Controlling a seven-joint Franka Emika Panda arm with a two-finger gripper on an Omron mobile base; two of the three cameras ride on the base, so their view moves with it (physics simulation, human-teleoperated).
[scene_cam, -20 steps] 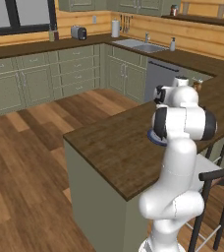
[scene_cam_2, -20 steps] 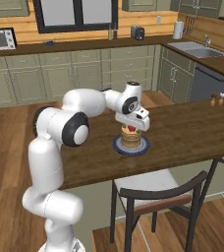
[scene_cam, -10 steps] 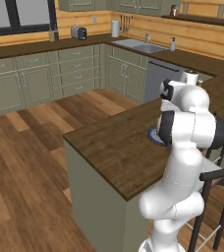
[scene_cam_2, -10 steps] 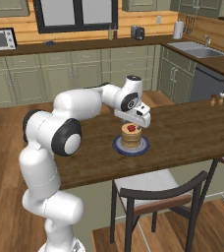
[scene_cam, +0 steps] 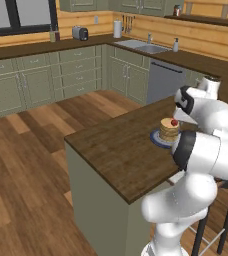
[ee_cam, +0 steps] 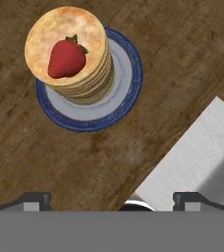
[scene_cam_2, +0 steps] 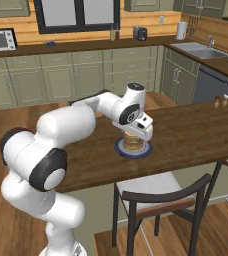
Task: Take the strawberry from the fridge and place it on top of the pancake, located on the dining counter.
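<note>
Atop the pancake, the strawberry; above it, tool wide open, empty.

Toaster and sink on wall counter, dark chair

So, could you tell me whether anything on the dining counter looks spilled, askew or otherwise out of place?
Nothing stands out. The strawberry lies on top of the pancake, a little off centre, and the stack sits upright on its plate on the dining counter. No spill or damage shows, and the open tool is clear of them.
</note>
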